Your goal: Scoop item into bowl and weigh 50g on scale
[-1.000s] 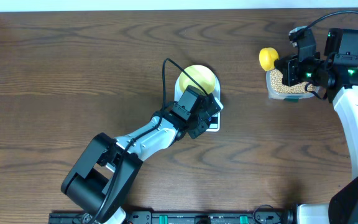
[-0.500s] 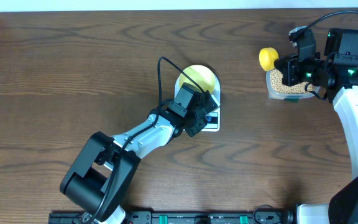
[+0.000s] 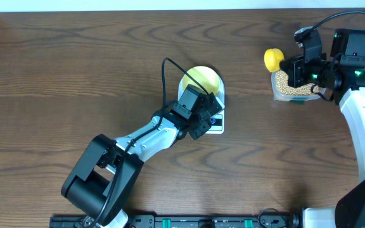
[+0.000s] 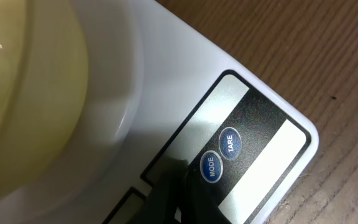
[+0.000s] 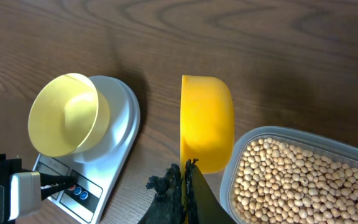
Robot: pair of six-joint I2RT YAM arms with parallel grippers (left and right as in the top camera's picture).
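Small, hard and likely prone to rolling, the beans (image 5: pixel 291 174) are heaped in the clear tub (image 5: pixel 225 186) and are judged best lifted with the scoop (image 5: pixel 207 124) clamped in the right claw (image 5: pixel 186 177). The left claw (image 4: pixel 178 196), closed and empty, is set at the scale (image 4: pixel 166 74) beneath the bowl (image 3: pixel 201 79).

scale (image 3: pixel 218 126) display hidden under left pincer (image 3: pixel 203 116), bowl (image 4: pixel 23 93) cropped at edge

The white-and-black left arm (image 3: pixel 146 139) reached diagonally forward, wrist bent down, its black two-finger left gripper (image 3: pixel 204 120) closed. The right arm (image 3: pixel 363 120) extended forward at the far right, its right gripper (image 5: pixel 186 177) clamped on a yellow plastic scoop (image 5: pixel 207 121).
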